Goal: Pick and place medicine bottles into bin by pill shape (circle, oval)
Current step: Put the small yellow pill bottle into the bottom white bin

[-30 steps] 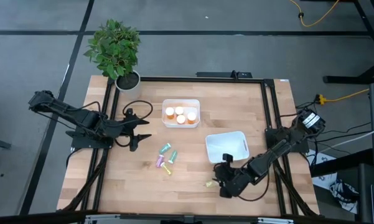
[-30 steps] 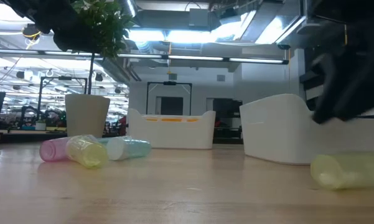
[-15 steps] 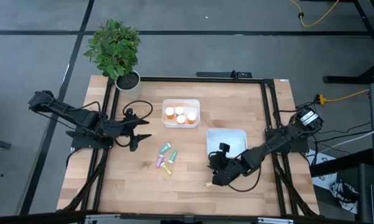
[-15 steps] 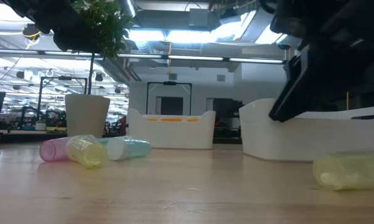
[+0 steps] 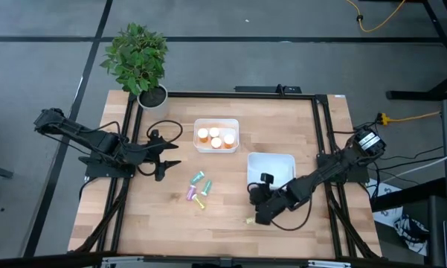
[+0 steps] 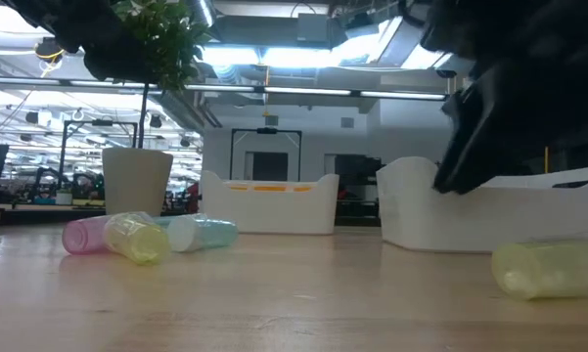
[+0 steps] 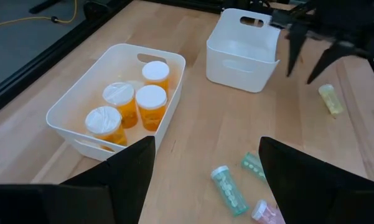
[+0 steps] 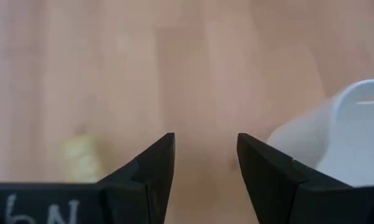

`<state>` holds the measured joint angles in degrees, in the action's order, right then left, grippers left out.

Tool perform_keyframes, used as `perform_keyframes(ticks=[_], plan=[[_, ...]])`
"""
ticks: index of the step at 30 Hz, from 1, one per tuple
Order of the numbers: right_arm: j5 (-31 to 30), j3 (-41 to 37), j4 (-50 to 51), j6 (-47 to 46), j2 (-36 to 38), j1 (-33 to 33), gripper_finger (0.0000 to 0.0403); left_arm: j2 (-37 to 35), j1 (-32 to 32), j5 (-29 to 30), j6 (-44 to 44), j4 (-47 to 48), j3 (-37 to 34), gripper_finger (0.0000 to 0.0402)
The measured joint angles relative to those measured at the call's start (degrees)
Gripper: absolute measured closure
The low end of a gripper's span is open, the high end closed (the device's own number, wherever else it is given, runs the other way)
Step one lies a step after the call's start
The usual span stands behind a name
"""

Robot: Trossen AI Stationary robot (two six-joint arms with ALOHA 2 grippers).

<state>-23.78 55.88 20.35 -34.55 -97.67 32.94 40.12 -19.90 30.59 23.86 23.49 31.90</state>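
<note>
With its fingers spread and empty, the right pincer [image 5: 257,201] hovers beside the empty white bin [image 5: 270,170], just short of the stray yellow bottle [image 5: 250,219] lying on the worktop [image 5: 230,231], so the next move is probably lowering astride it and closing.

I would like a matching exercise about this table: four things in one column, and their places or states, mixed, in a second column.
Things:
1. orange bottles
2. lone yellow bottle
3. right gripper
4. potted plant

Places or states:
A. at the table's far left corner
B. standing in the left bin
C. lying on the wood near the empty bin
D. jaws open, holding nothing, above the table

Pairs: 1-B, 2-C, 3-D, 4-A
</note>
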Motion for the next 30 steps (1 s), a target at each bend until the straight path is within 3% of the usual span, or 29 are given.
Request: perform_keyframes(ticks=[5,10,14,30], plan=[[0.2,7.6,17.9,-7.2,0.0,2.6,0.0227,0.0,0.0,0.0,0.0,0.0,0.0,0.0121],[5.6,10.3,28.3,-14.7,0.0,3.4,0.0227,0.0,0.0,0.0,0.0,0.0,0.0,0.0121],[11.9,7.9,28.1,-16.3,0.0,2.6,0.0227,0.0,0.0,0.0,0.0,0.0,0.0,0.0121],[10.4,2.9,21.8,-4.9,0.0,-2.2,0.0227,0.0,0.0,0.0,0.0,0.0,0.0,0.0121]])
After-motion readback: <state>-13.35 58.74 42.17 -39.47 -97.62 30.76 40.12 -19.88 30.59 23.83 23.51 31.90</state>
